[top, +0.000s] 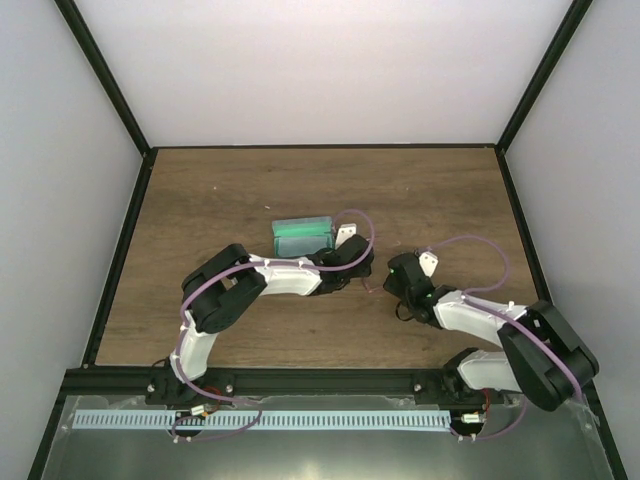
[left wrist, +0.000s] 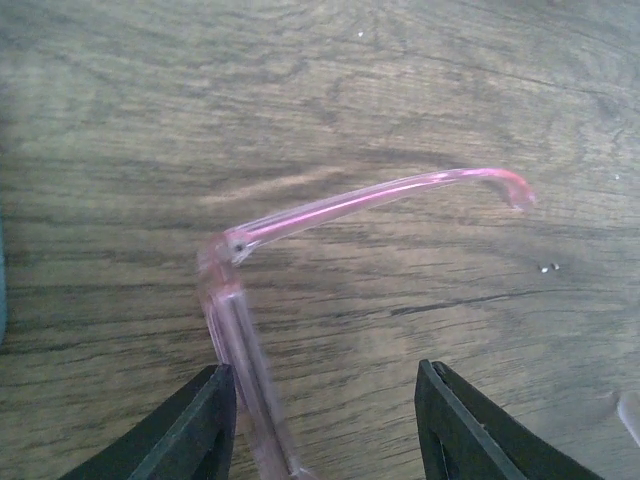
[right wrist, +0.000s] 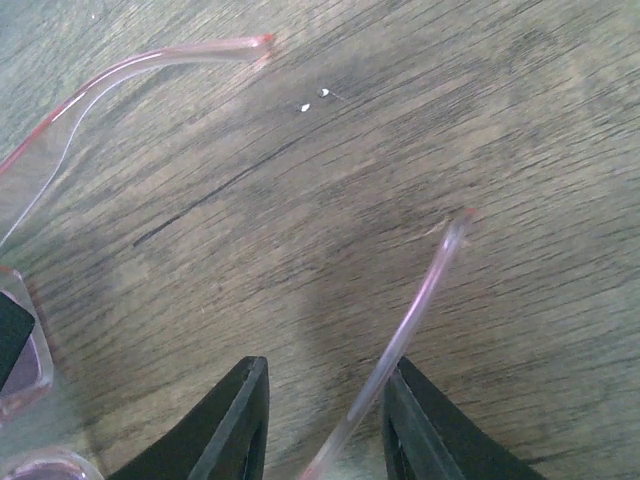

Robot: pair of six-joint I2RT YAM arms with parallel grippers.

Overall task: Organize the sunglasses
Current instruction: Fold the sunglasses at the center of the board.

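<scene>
Left gripper (left wrist: 325,370), fingers half-wide, straddles the pink sunglasses (left wrist: 240,335). Right gripper (right wrist: 328,367) loosely brackets one temple (right wrist: 415,310), bottom centre, probably for folding.

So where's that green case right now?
In the overhead view the green case sits near the middle of the table, slightly left, just on the far side of the left gripper.

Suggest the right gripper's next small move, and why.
Probably close the right gripper on the pink sunglasses' temple arm: it lies between the fingers, beside one, with a gap to the other. The left gripper straddles the frame below the hinge, also unclamped, so neither gripper can fold anything yet.
</scene>
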